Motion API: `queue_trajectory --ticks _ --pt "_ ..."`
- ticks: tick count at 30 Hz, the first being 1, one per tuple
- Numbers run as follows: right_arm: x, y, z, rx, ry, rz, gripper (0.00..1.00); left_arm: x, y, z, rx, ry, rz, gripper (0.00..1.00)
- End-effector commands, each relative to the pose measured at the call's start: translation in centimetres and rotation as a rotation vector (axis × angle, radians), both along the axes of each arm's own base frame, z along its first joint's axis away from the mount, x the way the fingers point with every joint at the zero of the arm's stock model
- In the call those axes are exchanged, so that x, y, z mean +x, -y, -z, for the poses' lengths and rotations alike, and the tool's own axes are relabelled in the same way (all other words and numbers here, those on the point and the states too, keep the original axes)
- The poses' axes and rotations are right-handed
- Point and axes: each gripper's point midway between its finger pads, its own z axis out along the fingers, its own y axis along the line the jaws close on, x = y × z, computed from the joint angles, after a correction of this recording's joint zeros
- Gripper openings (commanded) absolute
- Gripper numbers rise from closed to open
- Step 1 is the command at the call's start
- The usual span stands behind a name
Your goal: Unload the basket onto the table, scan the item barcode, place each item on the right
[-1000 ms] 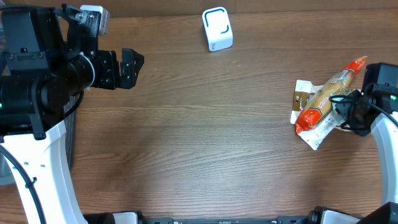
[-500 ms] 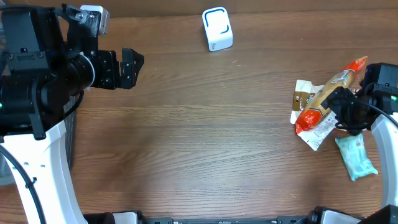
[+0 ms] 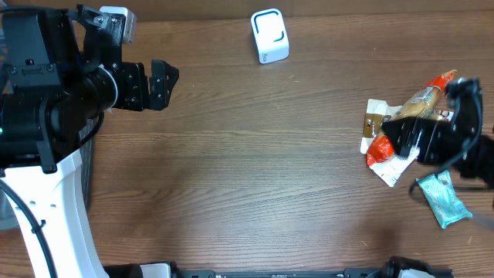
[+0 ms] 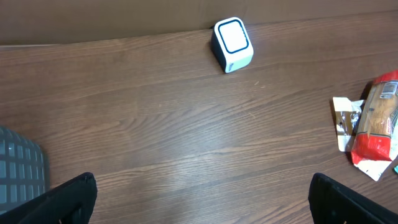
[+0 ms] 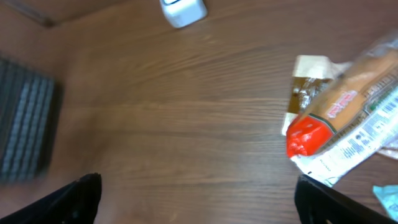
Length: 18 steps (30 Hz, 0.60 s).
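Observation:
The white scanner with a blue outline (image 3: 269, 35) stands at the back of the table; it also shows in the left wrist view as the scanner (image 4: 232, 45) and in the right wrist view as the scanner (image 5: 183, 11). A teal packet (image 3: 442, 199) lies flat at the right front, free of any grip. My right gripper (image 3: 403, 137) hovers open and blurred over a pile: an orange-red bag (image 3: 407, 116) on a white packet (image 3: 390, 167). Nothing sits between the right gripper's (image 5: 208, 205) jaws. My left gripper (image 3: 157, 83) hangs open and empty at the far left, above bare wood (image 4: 202, 202).
A small brown-and-white packet (image 3: 373, 120) lies at the pile's left edge. A grey mesh basket (image 4: 18, 171) sits on the table's left side, seen too as the basket (image 5: 25, 121) in the right wrist view. A dark wall edge runs behind the scanner.
My right gripper opened and let go of the teal packet, which now lies on the table. The right arm has since lifted and shifted left over the pile. The left arm stayed put.

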Motion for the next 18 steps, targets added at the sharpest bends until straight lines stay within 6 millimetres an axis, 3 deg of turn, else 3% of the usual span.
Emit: queue_trajectory --ticks 1,6,9,18 --pt "-2.0 -1.2 -2.3 -0.029 0.112 -0.083 1.0 0.1 0.0 -0.2 0.012 0.01 0.012 1.0" --pt "-3.5 -1.5 -2.9 -0.037 0.14 -0.083 1.0 0.1 0.0 -0.2 0.013 0.01 0.012 1.0" --pt "-3.6 -0.6 -2.4 -0.09 0.124 -0.054 1.0 0.1 0.0 -0.2 0.012 0.01 0.012 1.0" --pt "-3.1 -0.6 -2.8 -0.091 0.149 -0.056 1.0 0.1 0.0 -0.2 0.013 0.01 0.012 0.99"
